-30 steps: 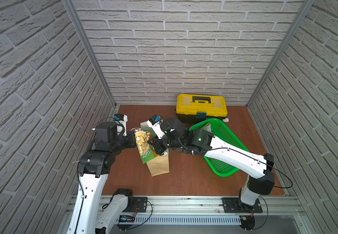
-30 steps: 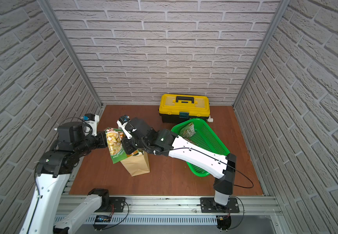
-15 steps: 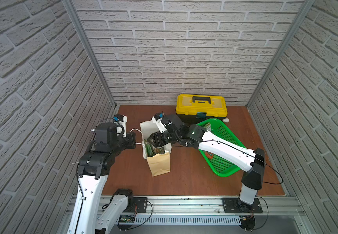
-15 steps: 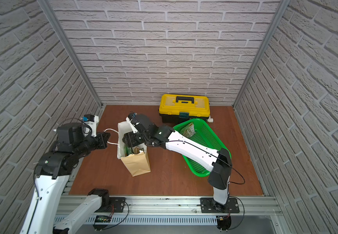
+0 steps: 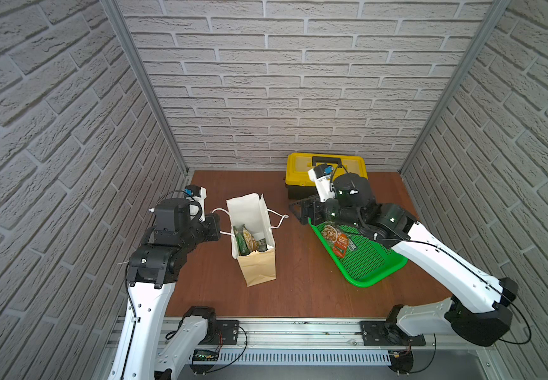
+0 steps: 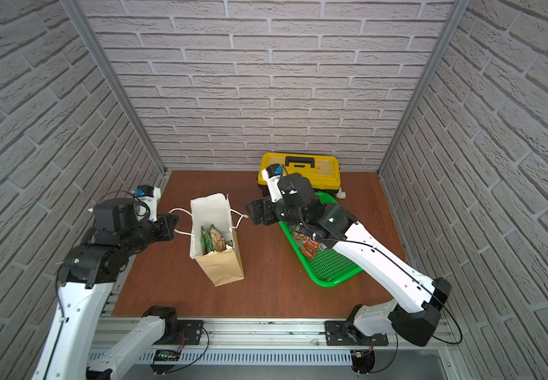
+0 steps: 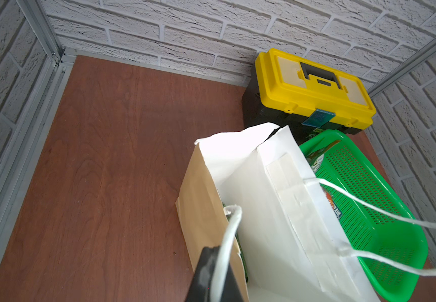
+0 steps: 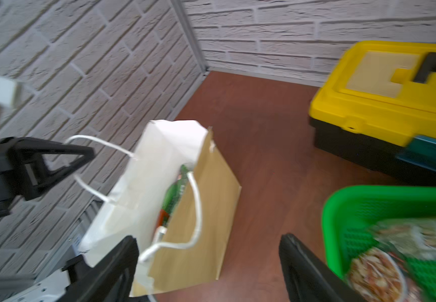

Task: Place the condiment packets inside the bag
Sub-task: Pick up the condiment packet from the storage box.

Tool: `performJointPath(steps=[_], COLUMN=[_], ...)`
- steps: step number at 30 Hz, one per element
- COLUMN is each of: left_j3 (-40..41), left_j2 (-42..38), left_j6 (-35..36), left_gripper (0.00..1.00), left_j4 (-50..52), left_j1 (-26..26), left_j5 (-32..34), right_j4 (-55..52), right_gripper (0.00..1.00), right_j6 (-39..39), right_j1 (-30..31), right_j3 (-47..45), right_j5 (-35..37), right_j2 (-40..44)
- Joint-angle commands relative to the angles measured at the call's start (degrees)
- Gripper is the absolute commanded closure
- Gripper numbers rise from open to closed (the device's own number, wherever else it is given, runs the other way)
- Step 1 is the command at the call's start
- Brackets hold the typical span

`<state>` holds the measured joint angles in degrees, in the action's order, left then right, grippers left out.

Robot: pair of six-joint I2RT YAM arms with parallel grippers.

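Table (image 5: 302, 292): the bag (image 5: 257, 268) stands upright left of frame centre, mouth open, with green condiment packets (image 5: 245, 239) on end inside. Green basket (image 5: 372, 267), right of centre, holds the remaining packets (image 5: 337, 238), long axis running upper-left to lower-right. Right jaws: released, empty, just upper-left of those packets; this arm judged the nearer. Left jaws: clenched on the bag's cord handle (image 7: 229, 232).

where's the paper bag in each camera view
Top view: paper bag stands mid-floor, beside the green basket.
Top view: same spot, mouth open.
Left wrist: close up, white inside facing the camera.
Right wrist: mid-picture, kraft side showing.
Shared landmark: yellow toolbox at the back wall.
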<state>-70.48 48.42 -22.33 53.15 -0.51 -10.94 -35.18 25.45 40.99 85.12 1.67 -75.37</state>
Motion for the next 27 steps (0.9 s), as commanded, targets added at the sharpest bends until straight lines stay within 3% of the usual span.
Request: performJointPath(steps=[1,5,13,18,27], left_j3=[0.04,0.23,0.72,1.2,1.58], left_j2=[0.18,0.5,0.9,1.17,1.17], left_j6=[0.09,0.05,0.0,-0.07,-0.17], left_gripper=[0.93,0.93,0.93,0.93,0.93], left_j4=[-1.28,-1.48,-2.09,-2.51,-3.11], left_j1=[0.51,0.59,0.6,0.55,0.56], left_j5=[0.46,0.4,0.54,0.3,-0.4], right_j4=[1.25,5.25,7.14,6.75,4.28], right_gripper=[0.1,0.09,0.13,0.19,0.38], right_j6=[-0.66,3.04,10.34,11.84,11.12], right_j1=[-6.53,-13.22,-14.1,-15.33,-18.29], right_j3=[-8.23,-14.6,-10.17,-7.99,-0.55], right_j5=[2.29,1.96,5.78,11.23,8.14], right_j2=[0.89,-1.52,-16.81,-22.71,-33.56])
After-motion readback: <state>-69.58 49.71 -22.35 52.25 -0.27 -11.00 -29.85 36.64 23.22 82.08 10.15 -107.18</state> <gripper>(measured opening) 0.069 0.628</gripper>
